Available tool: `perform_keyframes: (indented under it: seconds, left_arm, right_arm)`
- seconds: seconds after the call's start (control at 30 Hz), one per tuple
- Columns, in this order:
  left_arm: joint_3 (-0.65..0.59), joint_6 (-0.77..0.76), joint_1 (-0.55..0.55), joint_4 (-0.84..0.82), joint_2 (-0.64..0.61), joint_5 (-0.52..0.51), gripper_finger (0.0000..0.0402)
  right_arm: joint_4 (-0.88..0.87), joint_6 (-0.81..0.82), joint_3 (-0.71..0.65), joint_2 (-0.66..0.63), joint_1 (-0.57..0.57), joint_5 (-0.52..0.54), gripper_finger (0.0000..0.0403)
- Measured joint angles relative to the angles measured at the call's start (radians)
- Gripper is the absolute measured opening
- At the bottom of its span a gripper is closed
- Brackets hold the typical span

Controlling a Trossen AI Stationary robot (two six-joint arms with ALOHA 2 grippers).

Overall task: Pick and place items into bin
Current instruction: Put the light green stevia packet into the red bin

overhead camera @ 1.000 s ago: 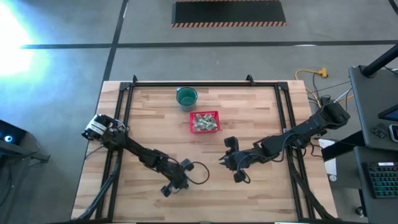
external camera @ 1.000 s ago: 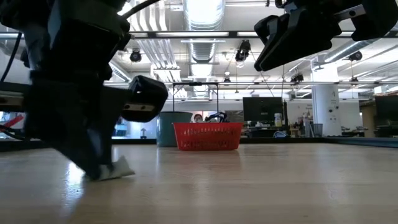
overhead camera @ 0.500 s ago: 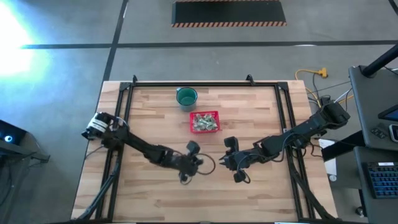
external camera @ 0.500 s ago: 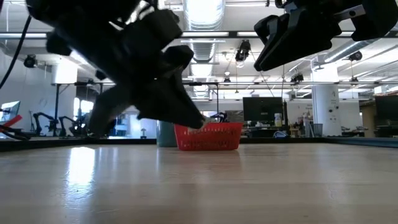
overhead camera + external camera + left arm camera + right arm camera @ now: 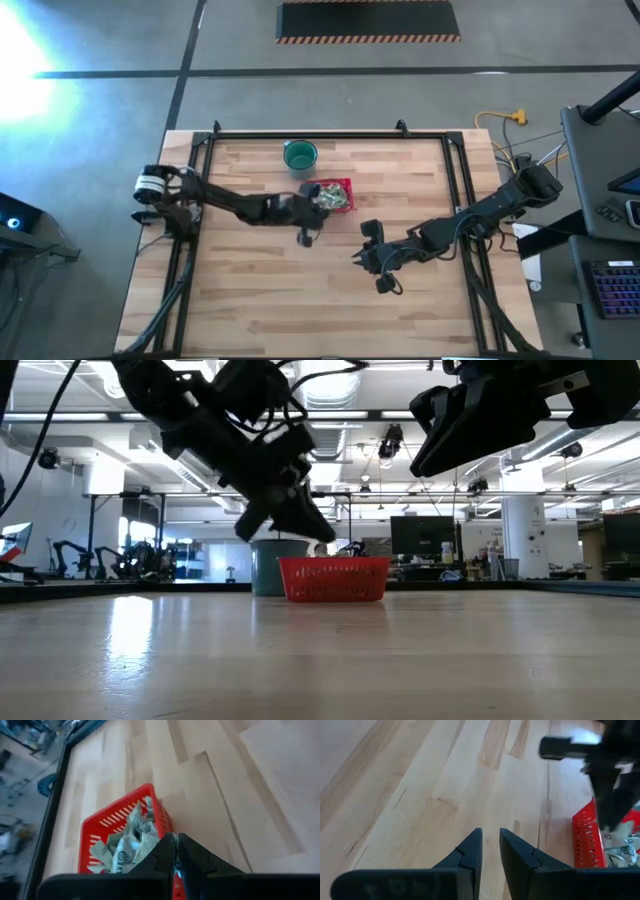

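Your left fingers point(image 5: 318, 199), pressed together, have swung from the bare worktop point(image 5: 250, 300) to the bin's point(image 5: 120, 815) near edge, items point(image 5: 131, 842) piled just beyond them. Your right fingers point(image 5: 358, 258), slightly apart, haven't moved.

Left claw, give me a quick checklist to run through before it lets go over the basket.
1. Left claw over the basket: not quite, the high view puts it at the basket's near edge, the pile just beyond.
2. Left claw raised clear of the rim: ok, in the low view it hangs above the basket.
3. Piece held in the left claw: cannot tell; the fingers are shut, but no wrapper shows clearly between them.
4. Basket upright with room: ok, wrapped pieces fill it but stay inside.
5. Right claw out of the way: ok, it hovers over bare table, apart from the basket.
6. Green cup clear of the drop: ok.
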Motion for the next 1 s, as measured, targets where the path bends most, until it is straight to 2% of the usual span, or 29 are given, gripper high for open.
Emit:
perform_keyframes:
  seconds: [0.1,0.3,0.5,0.8,1.0]
  left_arm:
    - [0.0,-0.018,0.029,0.006,-0.034,0.078,0.0004]
    - [-0.017,-0.039,0.067,-0.036,-0.063,0.094,0.0004]
    - [-0.019,-0.084,0.124,-0.088,-0.058,0.193,0.0004]
    - [-0.019,-0.091,0.148,-0.093,-0.057,0.194,0.0004]
    - [-0.019,-0.155,0.17,-0.088,-0.057,0.19,0.0005]
  right_arm:
    - [0.001,-0.001,-0.002,0.0,0.0,0.0,0.0057]
    - [0.006,0.001,-0.004,0.0,0.0,0.0,0.0057]
    - [0.009,0.002,-0.005,0.0,0.0,0.0,0.0057]
    - [0.01,-0.004,-0.006,0.0,0.0,0.0,0.0057]
    - [0.01,-0.004,-0.007,0.0,0.0,0.0,0.0057]
